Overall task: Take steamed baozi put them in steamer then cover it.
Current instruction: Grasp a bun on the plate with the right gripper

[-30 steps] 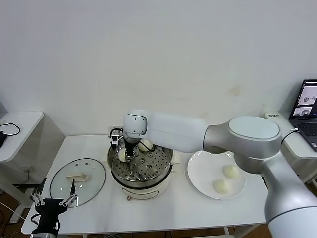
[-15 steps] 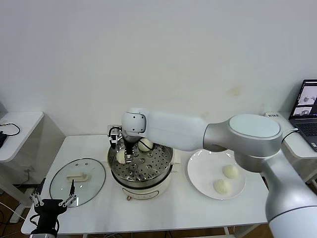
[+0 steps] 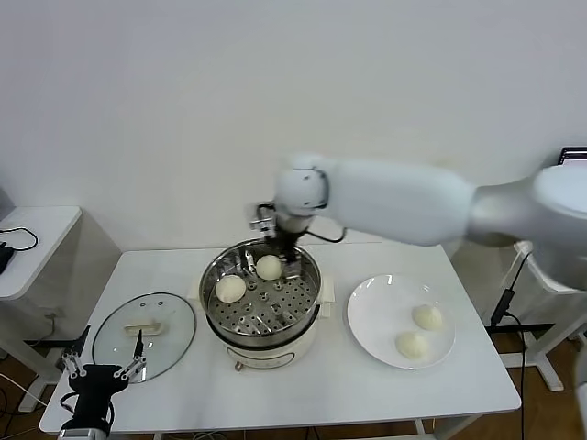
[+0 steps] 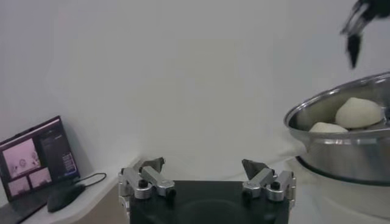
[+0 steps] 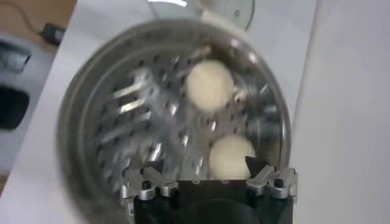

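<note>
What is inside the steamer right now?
Two steamed baozi sit on the perforated tray inside the steamer, one toward its left side and the other toward its back. The rest of the tray is bare. Whatever lies beneath the tray is hidden.

A white table stands against a plain white wall. On its right part lies a flat white plate. A smaller white side table stands off to the left, with a black cable on it. A laptop with a lit screen sits beside a dark mouse.
</note>
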